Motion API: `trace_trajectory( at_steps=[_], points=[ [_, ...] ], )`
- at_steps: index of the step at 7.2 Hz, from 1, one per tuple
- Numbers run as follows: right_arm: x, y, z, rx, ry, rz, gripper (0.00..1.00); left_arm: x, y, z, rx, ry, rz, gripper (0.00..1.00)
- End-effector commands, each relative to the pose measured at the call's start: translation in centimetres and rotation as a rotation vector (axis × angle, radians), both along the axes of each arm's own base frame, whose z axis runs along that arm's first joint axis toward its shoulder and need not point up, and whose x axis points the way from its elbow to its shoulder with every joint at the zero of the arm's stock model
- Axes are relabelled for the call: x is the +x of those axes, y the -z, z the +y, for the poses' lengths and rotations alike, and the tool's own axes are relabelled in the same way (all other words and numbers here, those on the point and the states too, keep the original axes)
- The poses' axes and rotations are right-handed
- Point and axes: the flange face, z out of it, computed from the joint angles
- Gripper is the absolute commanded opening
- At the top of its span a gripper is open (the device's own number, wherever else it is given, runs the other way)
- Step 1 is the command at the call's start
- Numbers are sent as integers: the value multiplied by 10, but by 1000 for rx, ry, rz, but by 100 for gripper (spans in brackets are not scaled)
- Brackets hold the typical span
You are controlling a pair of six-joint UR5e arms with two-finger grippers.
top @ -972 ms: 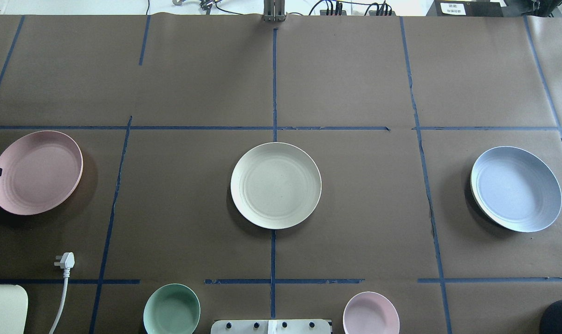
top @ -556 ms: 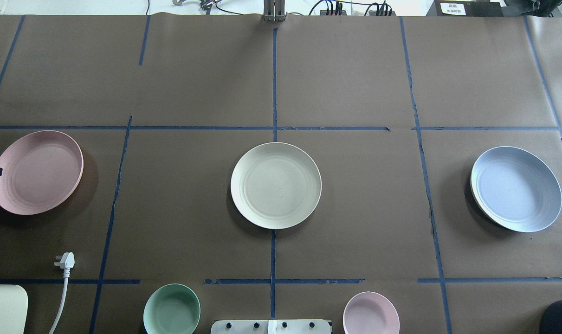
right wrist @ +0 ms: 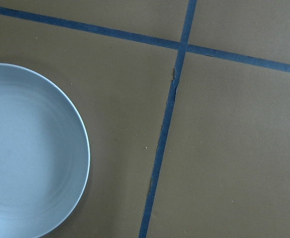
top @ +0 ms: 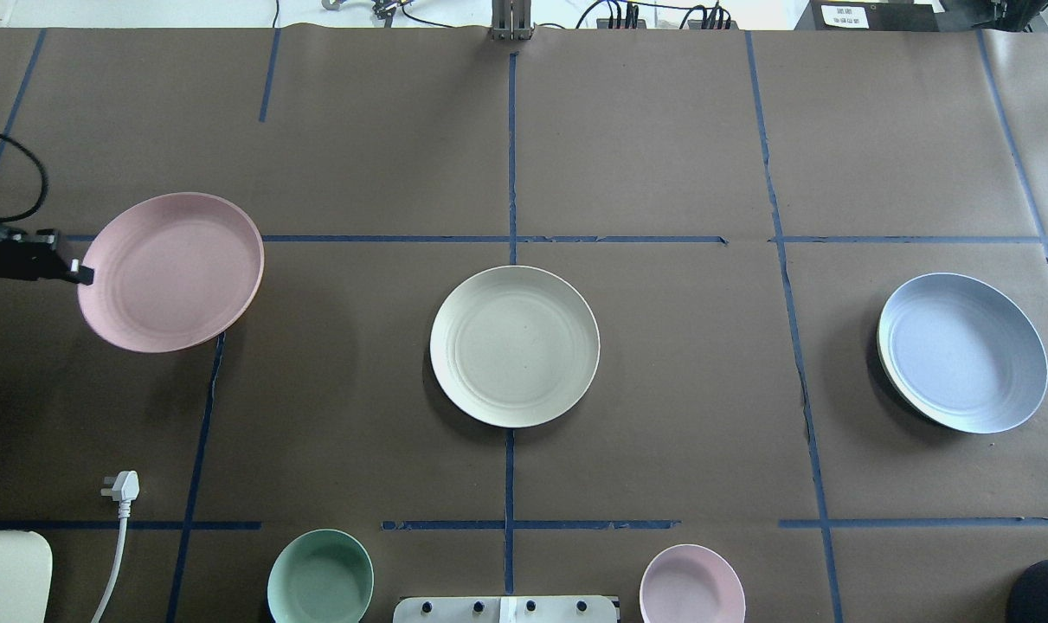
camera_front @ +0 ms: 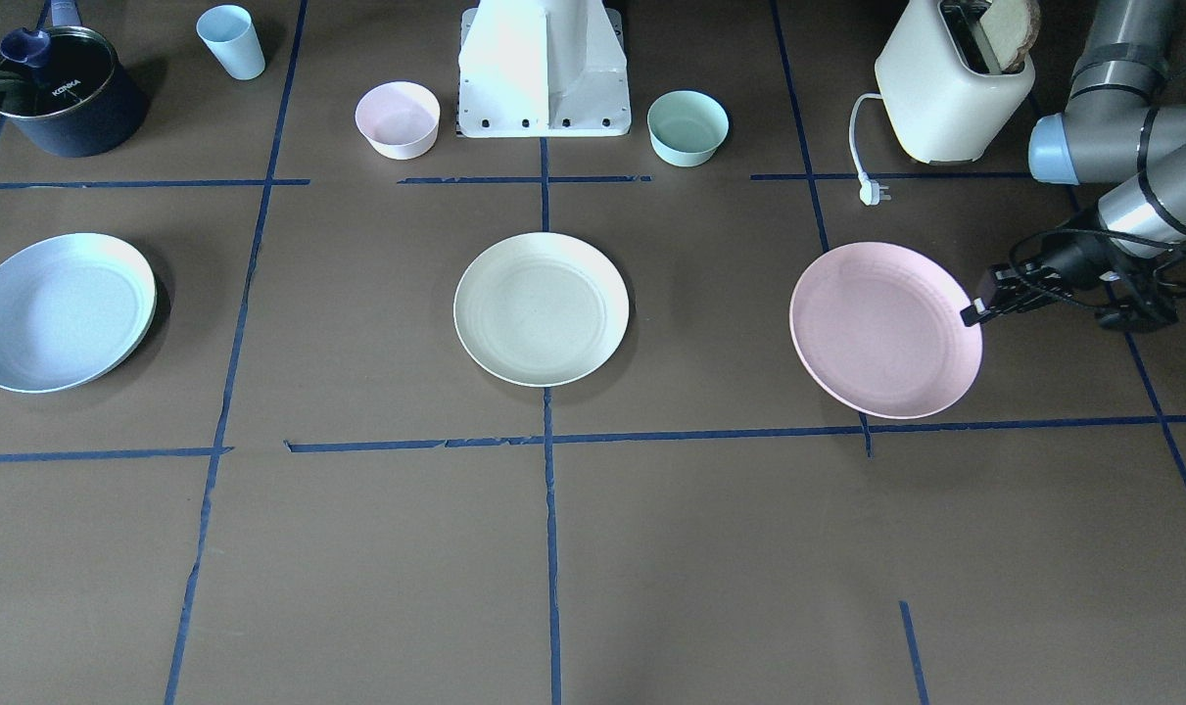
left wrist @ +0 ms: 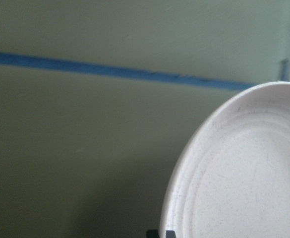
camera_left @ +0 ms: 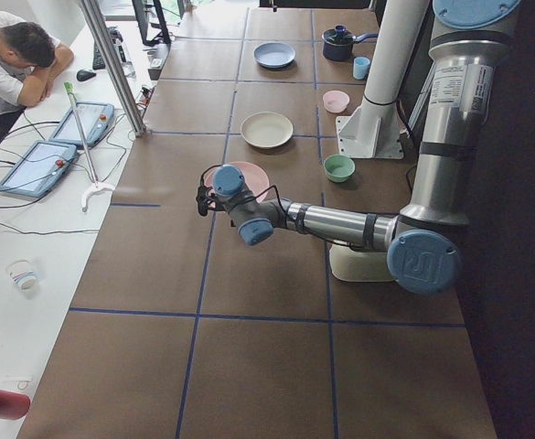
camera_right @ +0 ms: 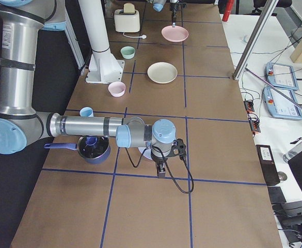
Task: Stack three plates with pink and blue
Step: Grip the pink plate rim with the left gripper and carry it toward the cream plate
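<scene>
My left gripper (top: 78, 271) is shut on the near-left rim of the pale pink plate (top: 170, 271) and holds it above the table, left of centre. It also shows in the front view (camera_front: 972, 313) at the plate's (camera_front: 884, 328) edge. The left wrist view shows the plate (left wrist: 244, 173) close up. The cream-white plate (top: 514, 346) lies at the table's centre. The light blue plate (top: 962, 352) lies at the right and shows in the right wrist view (right wrist: 30, 153). My right gripper (camera_right: 160, 173) hangs near the blue plate; I cannot tell its state.
A mint-green bowl (top: 320, 577) and a small pink bowl (top: 691, 584) stand near the robot base. A toaster (camera_front: 950, 83) with its white plug (top: 124, 486), a dark pot (camera_front: 59, 93) and a blue cup (camera_front: 232, 41) stand along the robot's side.
My left gripper has moved the pink plate towards the table's centre and farther from the robot. The cream and blue plates have not moved.
</scene>
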Motion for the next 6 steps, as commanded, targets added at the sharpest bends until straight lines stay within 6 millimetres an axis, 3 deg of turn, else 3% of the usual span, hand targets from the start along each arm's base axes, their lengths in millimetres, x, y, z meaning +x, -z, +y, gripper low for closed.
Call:
trace_trajectory(
  at_steps=[1,3,4,5,6],
  points=[
    [0,0,0,0,1,-6,100,83,96,0,-7,5,31,0],
    [0,0,0,-1,-1,-6,100,180,179,38,26,7,-73,0],
    [0,0,0,-3,1,-6,100,241,206,68,50,2,-140,0],
    [0,0,0,-4,-1,-6,100,276,214,91,76,-13,-159,0],
    [0,-1,0,-4,1,-6,100,285,218,94,80,-17,-157,0]
  ],
)
